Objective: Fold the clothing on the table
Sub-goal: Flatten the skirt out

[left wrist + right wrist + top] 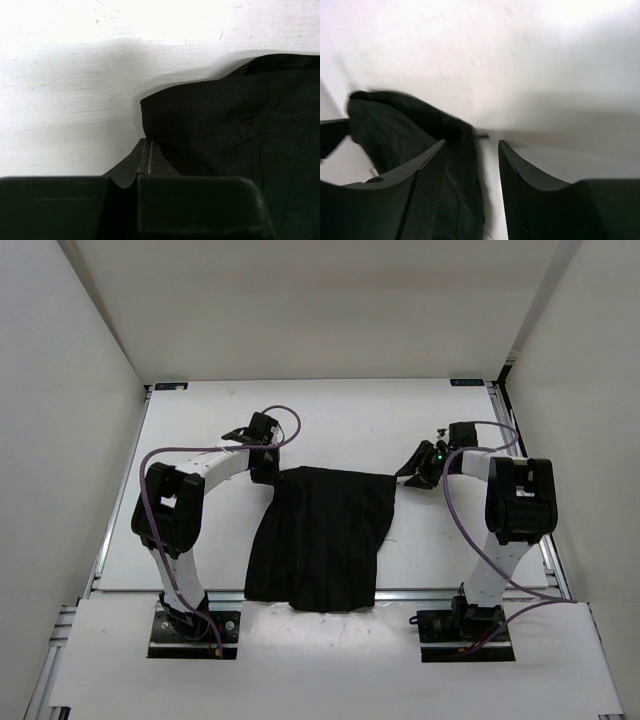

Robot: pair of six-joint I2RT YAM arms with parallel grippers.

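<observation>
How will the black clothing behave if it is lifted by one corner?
Probably floppy: the clothing lies in soft folds and its near hem reaches the seam near the front of the table. It is likely light, since the fabric looks thin. It may slide easily on the smooth white surface if dragged.

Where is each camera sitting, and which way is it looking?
Top external: above and behind the robot, looking down at the table and the clothing; the left arm, right arm, left gripper and right gripper show.
Left wrist: on the left arm, looking past its shut gripper at the clothing's corner.
Right wrist: on the right arm, looking through its open gripper at the clothing's edge.
Shared: all three views see the clothing on the table.
</observation>
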